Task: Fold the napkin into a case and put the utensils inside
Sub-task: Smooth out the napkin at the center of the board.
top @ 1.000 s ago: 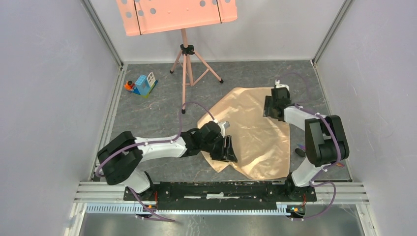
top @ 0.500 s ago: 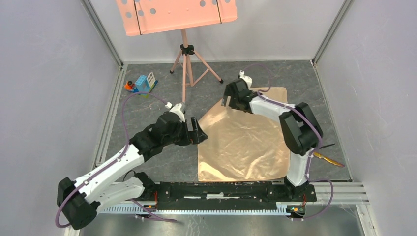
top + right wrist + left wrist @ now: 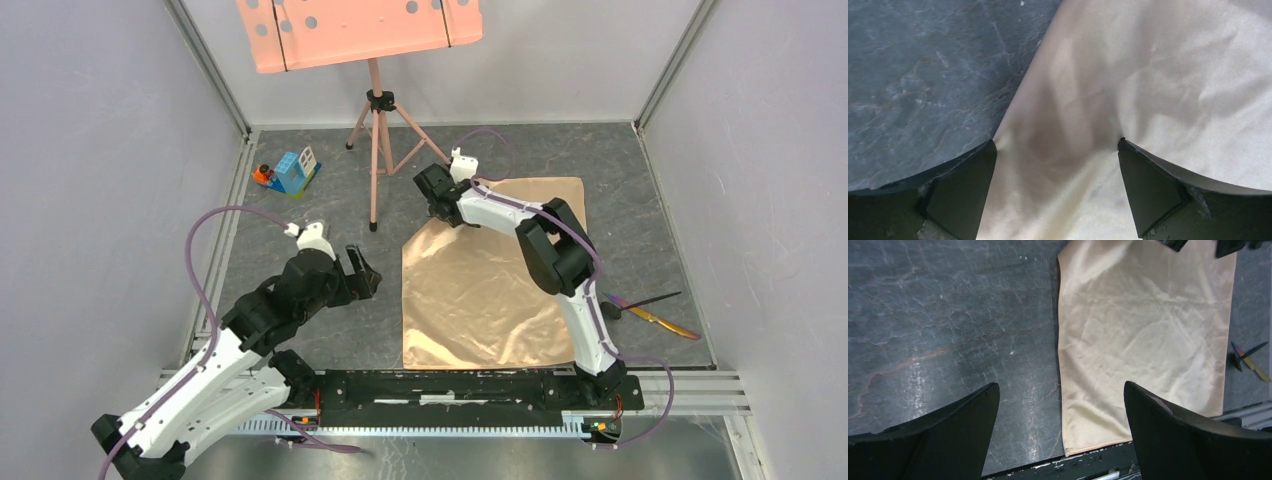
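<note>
The napkin (image 3: 490, 285) is lying spread out; both claws are gaping wide, holding nothing
The left gripper (image 3: 362, 273) is hovering beside the napkin's left edge; the right gripper (image 3: 1057, 142) is hanging over its far-left corner, cloth rising between the jaws; the utensils (image 3: 645, 312) are lying near its right edge.

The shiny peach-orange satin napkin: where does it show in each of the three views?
Top external: napkin spread centre-right of the frame.
Left wrist: napkin upper right.
Right wrist: napkin fills the right side, rumpled.
Shared landmark: grey marbled tabletop along its left edge.
</note>
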